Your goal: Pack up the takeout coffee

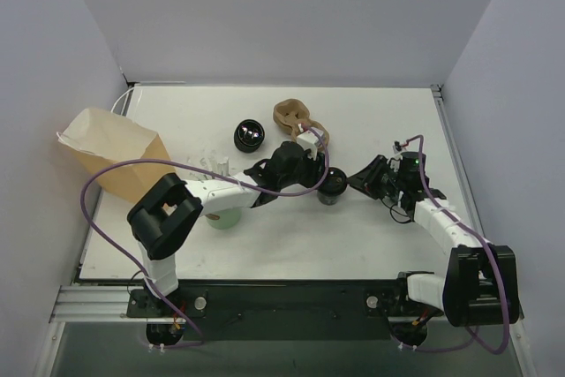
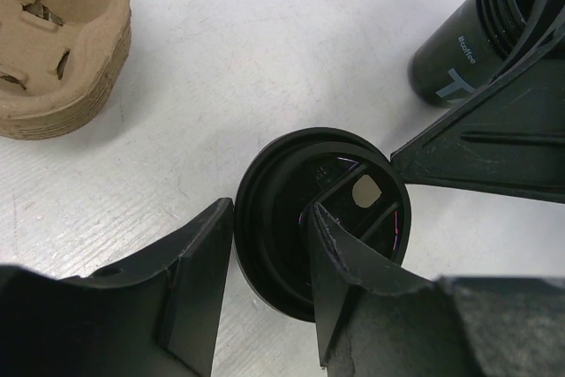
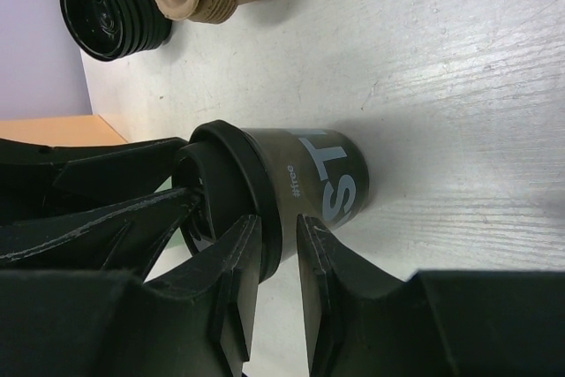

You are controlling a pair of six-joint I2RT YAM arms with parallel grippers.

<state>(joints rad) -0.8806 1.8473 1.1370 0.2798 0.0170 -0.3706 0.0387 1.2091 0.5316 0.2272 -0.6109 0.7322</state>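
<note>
The takeout coffee (image 1: pixel 333 188) is a dark cup with white lettering (image 3: pixel 327 178) and a ribbed black collar (image 2: pixel 450 59), standing mid-table. In the left wrist view its mouth is covered. My left gripper (image 2: pixel 271 209) is shut on a round black lid (image 2: pixel 328 149), one finger outside its rim and one over its glossy inside. In the right wrist view that lid (image 3: pixel 205 174) sits on the cup's top. My right gripper (image 3: pixel 279 234) comes in from the right, its narrow jaws astride the cup's collar. One of its fingers (image 2: pixel 494 139) lies outside the cup and the other crosses the lid.
A stack of black lids (image 1: pixel 249 135) and a brown pulp cup carrier (image 1: pixel 291 115) sit behind the left gripper (image 1: pixel 313 174). A green cup (image 1: pixel 222 216) with white straws (image 1: pixel 216 163) stands under the left arm. A brown paper bag (image 1: pixel 110 149) lies far left.
</note>
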